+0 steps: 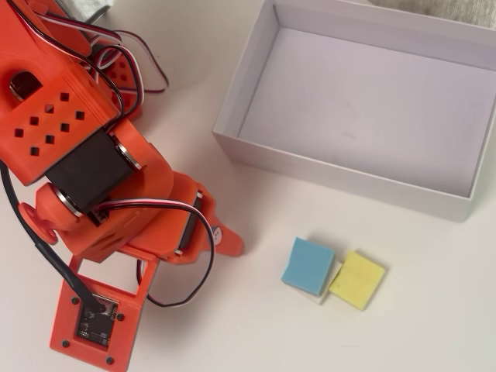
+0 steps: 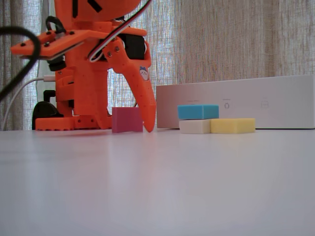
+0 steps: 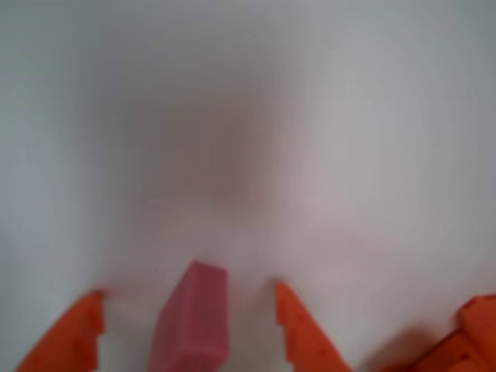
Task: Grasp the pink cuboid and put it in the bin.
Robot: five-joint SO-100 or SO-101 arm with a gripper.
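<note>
Table point(image 1: 434, 310) white and bare around the work area. Bin point(image 1: 341, 172) sits at upper right in the overhead view, its near wall running diagonally; floor inside is clear. Open table lies between the bin's near wall and the block cluster below it. Cluster: blue block point(image 1: 308, 264) resting partly on a white block point(image 1: 328, 288), with the yellow block point(image 1: 357, 280) touching the white one on the right. In the fixed view the blue block point(image 2: 198, 111) sits on top of the white block point(image 2: 195, 126), yellow block point(image 2: 233, 125) flush beside it, all in front of the bin point(image 2: 246, 101). A strip of free table separates the cluster from the arm. Claw point(image 3: 186, 310) is down at table level, jaws spread apart, not gripping. Pink cuboid point(image 3: 194, 319) lies between the two tips in the wrist view, nearer the left tip, with gaps on both sides. In the fixed view the cuboid point(image 2: 126, 120) rests on the table just left of the long finger point(image 2: 142, 96); contact cannot be told. Overhead, the arm hides the cuboid; one fingertip point(image 1: 229, 242) shows, well left of the cluster.
</note>
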